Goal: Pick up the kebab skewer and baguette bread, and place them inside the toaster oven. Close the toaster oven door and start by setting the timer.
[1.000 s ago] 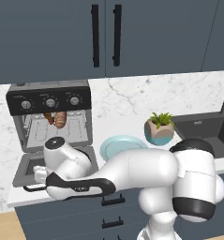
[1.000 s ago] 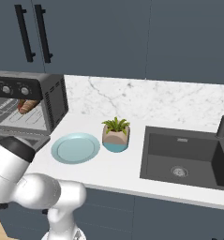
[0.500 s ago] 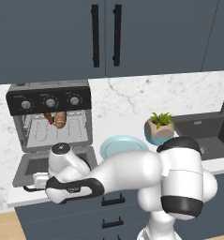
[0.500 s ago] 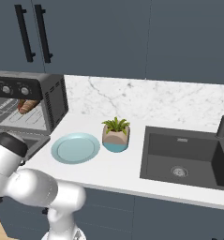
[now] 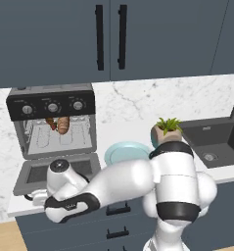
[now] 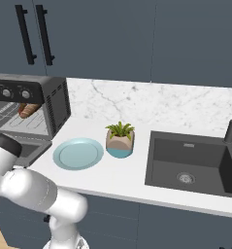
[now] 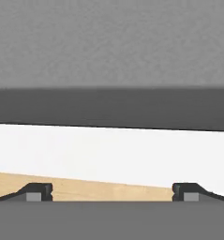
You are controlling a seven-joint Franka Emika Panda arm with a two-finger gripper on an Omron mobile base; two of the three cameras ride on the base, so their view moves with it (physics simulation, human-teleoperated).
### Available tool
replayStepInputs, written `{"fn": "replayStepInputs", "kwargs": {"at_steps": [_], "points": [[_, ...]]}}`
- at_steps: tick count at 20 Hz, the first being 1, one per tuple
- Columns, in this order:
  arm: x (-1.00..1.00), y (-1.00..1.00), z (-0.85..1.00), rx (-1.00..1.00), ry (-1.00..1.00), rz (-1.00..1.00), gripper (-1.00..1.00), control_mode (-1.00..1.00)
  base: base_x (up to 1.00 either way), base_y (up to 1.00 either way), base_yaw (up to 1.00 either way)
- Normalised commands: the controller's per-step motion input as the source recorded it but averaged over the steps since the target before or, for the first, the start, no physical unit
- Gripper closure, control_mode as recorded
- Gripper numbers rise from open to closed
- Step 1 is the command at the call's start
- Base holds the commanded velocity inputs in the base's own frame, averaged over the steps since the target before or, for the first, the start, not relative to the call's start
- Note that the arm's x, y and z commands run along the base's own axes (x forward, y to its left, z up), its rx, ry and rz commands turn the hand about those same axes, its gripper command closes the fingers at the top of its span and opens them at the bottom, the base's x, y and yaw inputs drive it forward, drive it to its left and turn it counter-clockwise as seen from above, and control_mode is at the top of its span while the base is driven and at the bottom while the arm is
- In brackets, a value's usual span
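The toaster oven (image 5: pixel 50 105) stands at the counter's left end, and its door (image 5: pixel 57 170) lies dropped open and flat. On the wire rack inside rest the golden-brown baguette bread (image 5: pixel 63 125) and, just to its left, the dark kebab skewer (image 5: pixel 52 122). The loaf also shows in the right base view (image 6: pixel 27 110). My arm bends low over the door's front edge, the hand by its left corner. In the hand view my gripper (image 7: pixel 111 193) is open with nothing between the fingertips (image 7: pixel 38 191). A grey panel and a dark band sit close ahead of it.
A pale blue plate (image 5: pixel 128 153) lies right of the oven, with a small potted plant (image 5: pixel 166 131) beyond it. A dark sink (image 6: pixel 195 163) takes up the right side of the counter. Dark cabinets hang above, and wooden floor shows below the counter edge.
My wrist has sunk lower towards the front edge of the dropped door, and the elbow has swung with it. Door, bread and skewer have not moved.
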Motion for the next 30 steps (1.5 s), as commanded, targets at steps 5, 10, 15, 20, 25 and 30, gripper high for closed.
{"fn": "replayStepInputs", "kwargs": {"at_steps": [5, 10, 15, 20, 25, 30], "points": [[0.11, 0.02, -0.15, -0.04, -0.1, 0.01, -1.0, -1.0, 0.0, 0.0, 0.0], [0.26, 0.0, -0.06, -0.03, -0.08, 0.0, -1.0, -1.0, 0.0, 0.0, 0.0], [0.11, 0.0, -0.05, -0.01, -0.08, 0.01, -1.0, -1.0, 0.0, 0.0, 0.0], [0.09, -0.02, 0.0, 0.0, -0.05, 0.01, -1.0, -1.0, 0.0, 0.0, 0.0], [0.13, -0.13, -0.23, 0.0, -0.01, 0.02, -1.0, -1.0, 0.0, 0.0, 0.0], [0.16, -0.16, -0.26, 0.0, 0.0, 0.02, -1.0, -1.0, 0.0, 0.0, 0.0]]}}
